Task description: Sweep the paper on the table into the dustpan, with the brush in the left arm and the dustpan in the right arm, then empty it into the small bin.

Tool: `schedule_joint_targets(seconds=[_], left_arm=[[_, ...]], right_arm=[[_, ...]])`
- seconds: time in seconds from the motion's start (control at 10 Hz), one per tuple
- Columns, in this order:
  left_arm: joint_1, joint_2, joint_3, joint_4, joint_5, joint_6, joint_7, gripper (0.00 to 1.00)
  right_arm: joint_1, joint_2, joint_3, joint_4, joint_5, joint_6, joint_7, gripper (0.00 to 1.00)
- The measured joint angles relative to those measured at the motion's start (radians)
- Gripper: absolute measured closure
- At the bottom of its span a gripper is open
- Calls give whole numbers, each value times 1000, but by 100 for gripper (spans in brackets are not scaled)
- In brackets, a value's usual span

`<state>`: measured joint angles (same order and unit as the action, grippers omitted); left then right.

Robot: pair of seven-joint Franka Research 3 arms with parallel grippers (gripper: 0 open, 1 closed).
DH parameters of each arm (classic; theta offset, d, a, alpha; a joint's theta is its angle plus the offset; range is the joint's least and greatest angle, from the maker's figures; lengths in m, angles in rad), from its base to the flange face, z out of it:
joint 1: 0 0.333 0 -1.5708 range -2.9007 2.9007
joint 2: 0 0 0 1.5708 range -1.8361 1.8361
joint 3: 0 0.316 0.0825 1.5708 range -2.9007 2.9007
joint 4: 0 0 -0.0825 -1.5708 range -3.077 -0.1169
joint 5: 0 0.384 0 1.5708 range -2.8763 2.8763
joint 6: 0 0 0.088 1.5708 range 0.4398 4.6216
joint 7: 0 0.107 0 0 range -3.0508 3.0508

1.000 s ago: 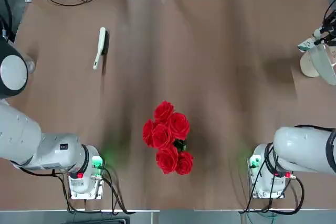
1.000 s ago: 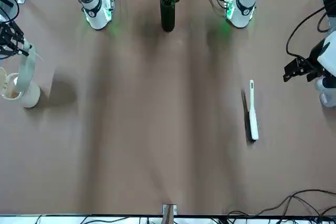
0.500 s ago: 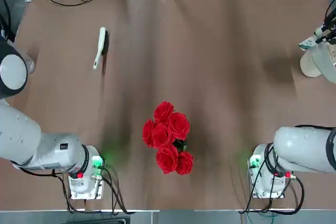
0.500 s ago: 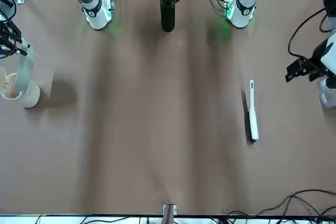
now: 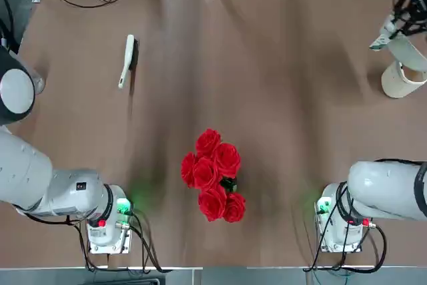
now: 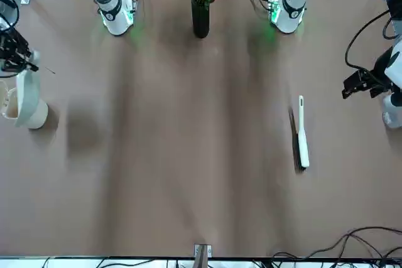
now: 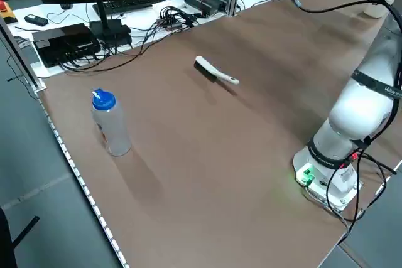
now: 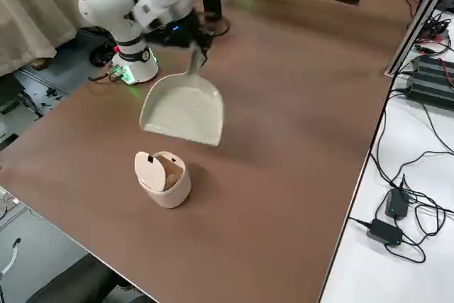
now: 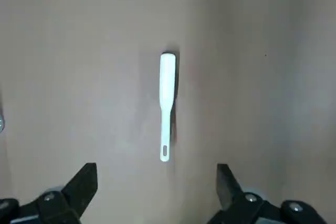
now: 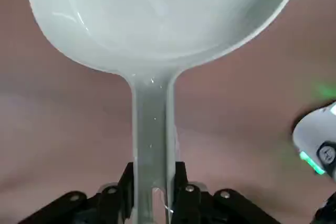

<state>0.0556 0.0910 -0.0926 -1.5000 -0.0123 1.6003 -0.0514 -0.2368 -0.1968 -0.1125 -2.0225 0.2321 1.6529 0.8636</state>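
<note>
Right gripper (image 10: 153,195): fingers clamped on the dustpan (image 8: 183,110) handle, scoop in the air just beside the small bin (image 8: 162,179), far right. Left gripper (image 9: 156,182): fingers wide apart, holding nothing, above the brush (image 9: 166,104), which lies on the tabletop (image 5: 280,85) far left.

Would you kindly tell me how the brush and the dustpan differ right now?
The brush lies flat on the table, ungripped; the dustpan hangs in the air, its handle clamped by the right gripper. The brush is slim, the dustpan broad. Both are pale plastic.
</note>
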Motion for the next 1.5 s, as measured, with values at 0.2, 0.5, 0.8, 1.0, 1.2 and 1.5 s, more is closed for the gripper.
schedule_joint_targets(seconds=[0.2,0.5,0.8,1.0,1.2,1.5], left_arm=[[0,2,0,0,0,5,0,0],[-1,2,-2,0,0,6,0,0],[-1,2,-2,0,0,6,0,0],[-1,2,-1,0,0,6,0,0],[-1,2,-1,0,0,6,0,0],[-1,2,-1,0,0,7,0,0]], right_arm=[[27,3,124,23,-76,1,-131,67],[133,14,138,47,-169,0,-502,67],[267,78,141,69,-288,3,-940,67],[312,133,141,70,-372,23,-1292,67],[309,167,133,72,-404,43,-1621,67],[249,194,119,47,-410,189,-2100,67]])
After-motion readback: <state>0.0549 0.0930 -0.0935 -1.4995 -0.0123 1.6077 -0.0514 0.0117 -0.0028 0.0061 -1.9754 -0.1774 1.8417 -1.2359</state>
